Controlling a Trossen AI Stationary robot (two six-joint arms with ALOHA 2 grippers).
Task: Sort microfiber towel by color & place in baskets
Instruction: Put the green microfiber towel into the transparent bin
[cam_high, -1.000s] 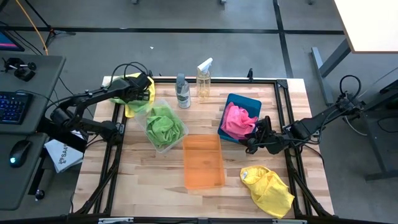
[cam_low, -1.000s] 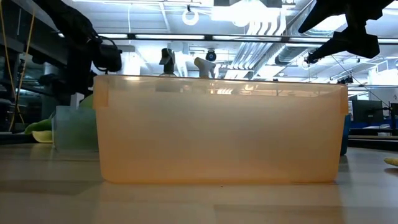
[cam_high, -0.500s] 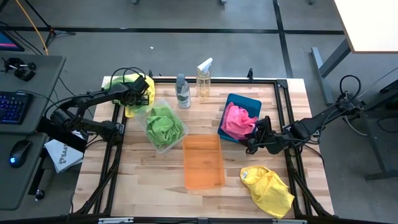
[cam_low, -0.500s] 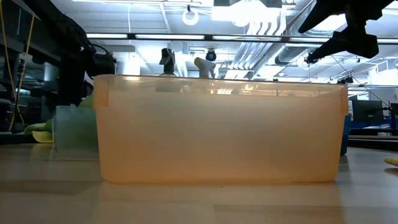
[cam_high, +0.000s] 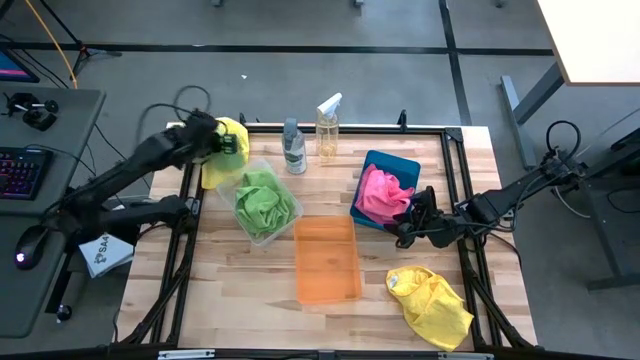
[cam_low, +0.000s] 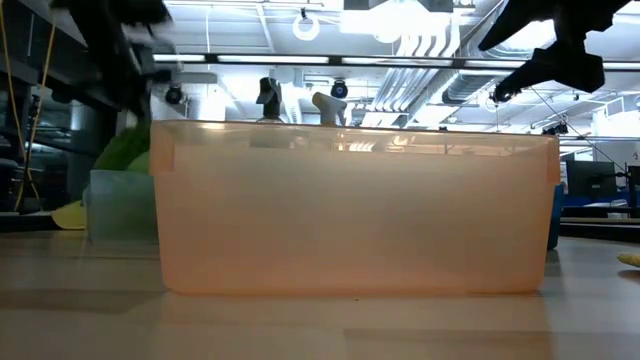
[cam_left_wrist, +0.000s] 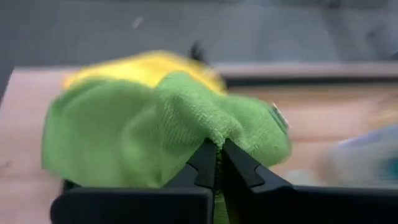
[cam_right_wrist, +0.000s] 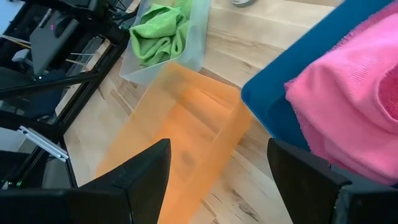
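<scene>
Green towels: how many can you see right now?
2. One green towel lies in the clear basket. The other green towel is pinched in the shut left gripper at the table's far left corner, over a yellow towel. More could be hidden underneath.
</scene>
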